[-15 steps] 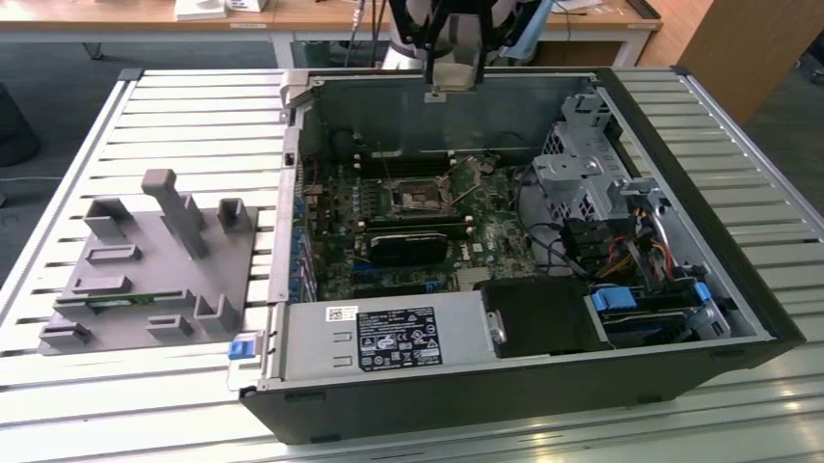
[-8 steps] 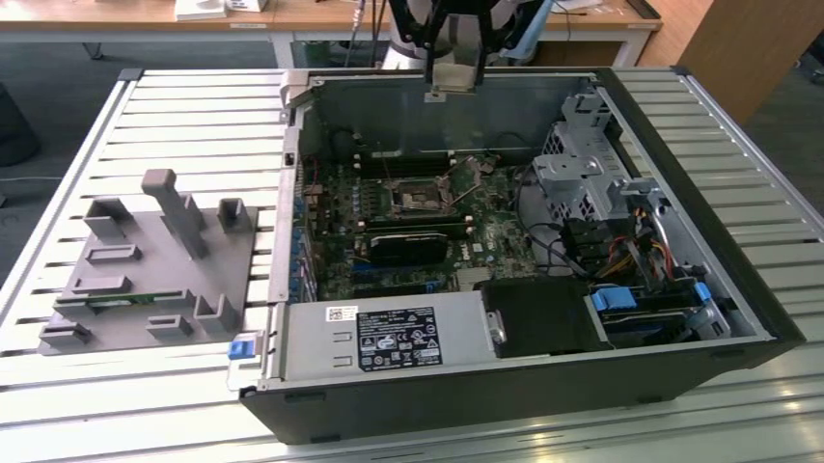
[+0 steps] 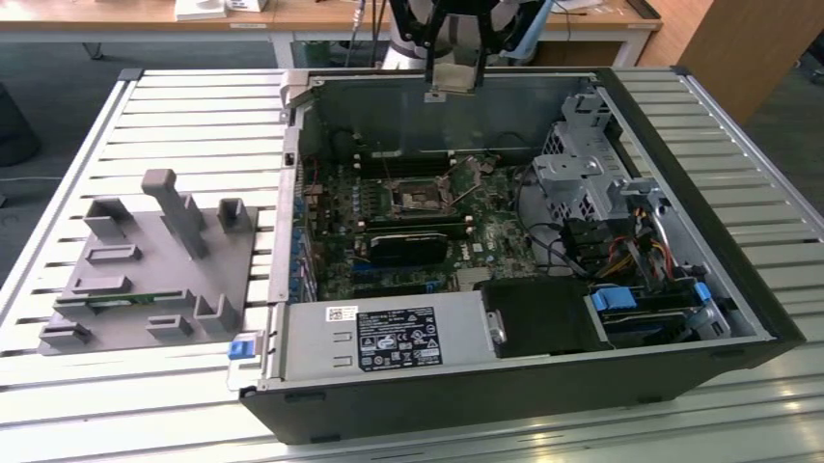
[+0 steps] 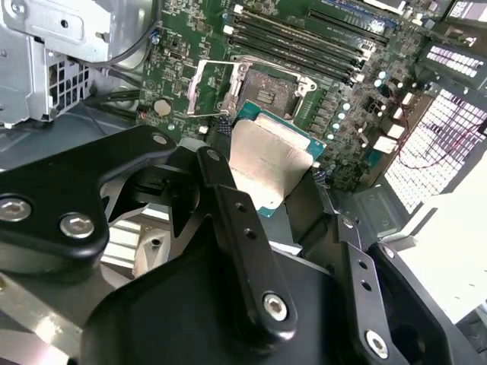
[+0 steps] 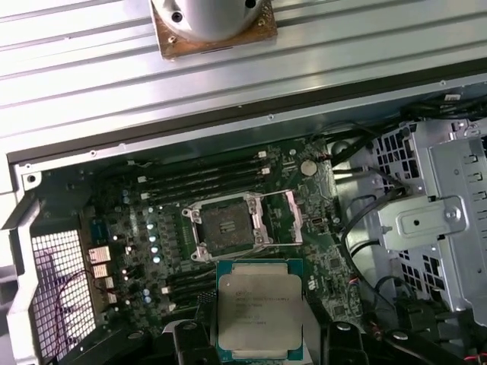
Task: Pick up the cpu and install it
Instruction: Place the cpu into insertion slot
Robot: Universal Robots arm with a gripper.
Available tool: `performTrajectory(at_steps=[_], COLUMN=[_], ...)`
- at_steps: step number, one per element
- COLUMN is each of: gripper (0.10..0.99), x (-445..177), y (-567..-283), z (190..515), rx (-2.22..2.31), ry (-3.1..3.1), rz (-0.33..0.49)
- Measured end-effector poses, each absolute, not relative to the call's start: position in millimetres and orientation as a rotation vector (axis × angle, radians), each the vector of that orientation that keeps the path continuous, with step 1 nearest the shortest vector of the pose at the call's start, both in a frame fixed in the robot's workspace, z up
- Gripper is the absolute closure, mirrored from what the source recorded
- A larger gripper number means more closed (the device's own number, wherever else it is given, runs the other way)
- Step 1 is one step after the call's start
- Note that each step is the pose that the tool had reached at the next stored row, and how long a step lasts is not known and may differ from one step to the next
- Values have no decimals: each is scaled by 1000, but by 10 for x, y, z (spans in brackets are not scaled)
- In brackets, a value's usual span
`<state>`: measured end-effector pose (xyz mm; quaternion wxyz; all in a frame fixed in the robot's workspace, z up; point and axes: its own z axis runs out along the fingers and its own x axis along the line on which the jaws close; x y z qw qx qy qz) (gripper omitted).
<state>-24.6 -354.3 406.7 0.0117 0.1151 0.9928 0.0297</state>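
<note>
1. The gripper [image 4: 266,186] is closed on the cpu [image 4: 268,160]. Its black fingers [image 4: 228,213] press on two opposite sides of the chip, and the shiny metal top faces the cameras in both wrist views.
2. The cpu hangs in the air above the open computer case [image 3: 386,116] and touches nothing except the fingers. In the exterior view it is high over the far wall of the case.
3. My judgement of the chip is that it is very light, thin and stiff, so it needs almost no force. The smooth metal top is probably slippery, and the contacts on the hidden underside are surely delicate. The thin rim at the sides is therefore the right place to hold it — never the flat faces.
4. Below it lies the socket [image 5: 228,228] on the motherboard [image 5: 319,258], well apart from the chip. Its metal frame looks lifted open and I see no chip inside.
5. Just beside the socket run the dark memory slots [image 5: 205,175], parallel to one of its sides.
6. At the near side of the case, in the exterior view, sits the power supply [image 3: 386,338] with its label upward.
7. The case lies on a slatted metal table [image 3: 168,116], toward the edge at the exterior view's right.
8. A grey holder [image 3: 142,280] with upright posts stands near the opposite table edge, at the exterior view's left — close beside the case.
</note>
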Motion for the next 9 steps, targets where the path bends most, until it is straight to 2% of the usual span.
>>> performTrajectory(at_steps=[9], gripper=[553], x=[-246], y=[-3543], z=[4066], rx=[426], ry=[3086], rz=[92])
